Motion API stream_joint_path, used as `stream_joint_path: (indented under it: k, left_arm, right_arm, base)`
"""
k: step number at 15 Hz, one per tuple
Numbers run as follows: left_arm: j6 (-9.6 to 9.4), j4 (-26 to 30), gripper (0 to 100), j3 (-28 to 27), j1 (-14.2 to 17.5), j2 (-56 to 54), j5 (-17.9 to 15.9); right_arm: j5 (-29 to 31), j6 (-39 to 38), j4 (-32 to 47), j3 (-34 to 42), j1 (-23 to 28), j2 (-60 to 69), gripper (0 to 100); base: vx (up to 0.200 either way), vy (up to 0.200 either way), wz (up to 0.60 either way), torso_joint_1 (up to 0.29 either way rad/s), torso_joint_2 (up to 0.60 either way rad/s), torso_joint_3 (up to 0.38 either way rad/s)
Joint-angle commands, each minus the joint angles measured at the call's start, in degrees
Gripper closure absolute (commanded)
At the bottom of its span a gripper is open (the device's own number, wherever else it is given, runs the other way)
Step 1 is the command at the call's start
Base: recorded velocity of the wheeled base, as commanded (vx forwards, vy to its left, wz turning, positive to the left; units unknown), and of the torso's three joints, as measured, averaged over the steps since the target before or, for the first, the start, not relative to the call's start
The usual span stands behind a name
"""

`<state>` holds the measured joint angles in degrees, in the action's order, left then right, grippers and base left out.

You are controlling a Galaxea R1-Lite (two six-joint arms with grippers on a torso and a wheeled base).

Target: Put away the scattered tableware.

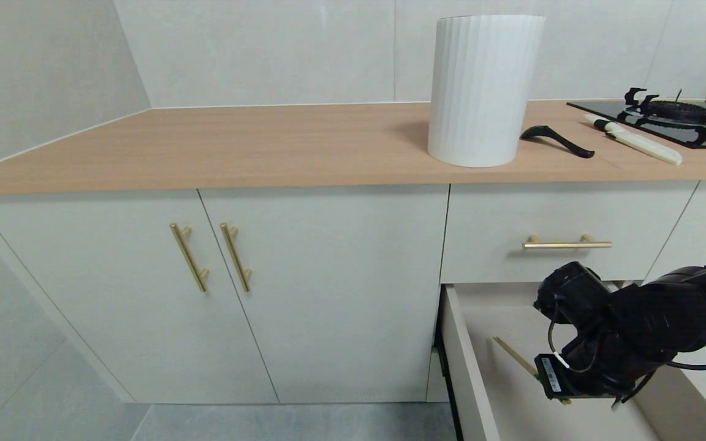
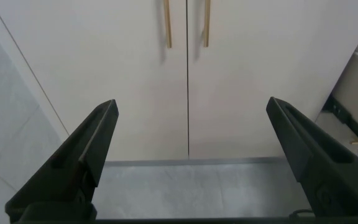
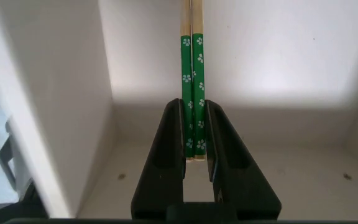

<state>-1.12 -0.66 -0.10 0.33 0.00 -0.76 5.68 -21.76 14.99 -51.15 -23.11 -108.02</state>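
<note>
Now in hand: stowing the chopsticks in the open drawer; I judge this to be the placing step.
Right claw: closed on the pair of chopsticks near their green patterned ends, held inside the drawer close to one side wall. I cannot tell whether the far tips touch the drawer floor.
Left claw: jaws wide apart and empty, outside the drawer, facing the cabinet doors beside it.
Left to do: a black spoon and a white utensil lie on the table above the drawer.
Next move: probably lower the sticks until they lie along the drawer floor, then open the right claw and lift clear. Release low, since thin sticks may roll apart.
</note>
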Motion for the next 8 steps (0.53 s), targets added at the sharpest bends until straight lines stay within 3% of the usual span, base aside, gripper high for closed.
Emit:
stream_joint_path:
  k: [1,6,8]
  left_arm:
    - [-0.02,-0.04,0,0.01,0.02,0.0,-0.04]
    - [-0.02,-0.04,0,0.01,0.02,0.0,-0.04]
    - [-0.02,-0.04,0,0.01,0.02,0.0,-0.04]
  right_arm:
    - [0.12,0.31,0.03,-2.29,0.0,-0.44,100]
    - [1.61,0.31,-0.14,-8.53,0.0,-7.38,100]
    - [6.71,-0.04,-3.22,-10.11,0.0,-13.62,100]
  base:
    - [0.0,0.0,0.0,-0.017,0.1,0.1]
    - [0.0,0.0,0.0,0.0,0.02,0.014]
    - [0.0,0.0,0.0,0.0,0.0,0.0]
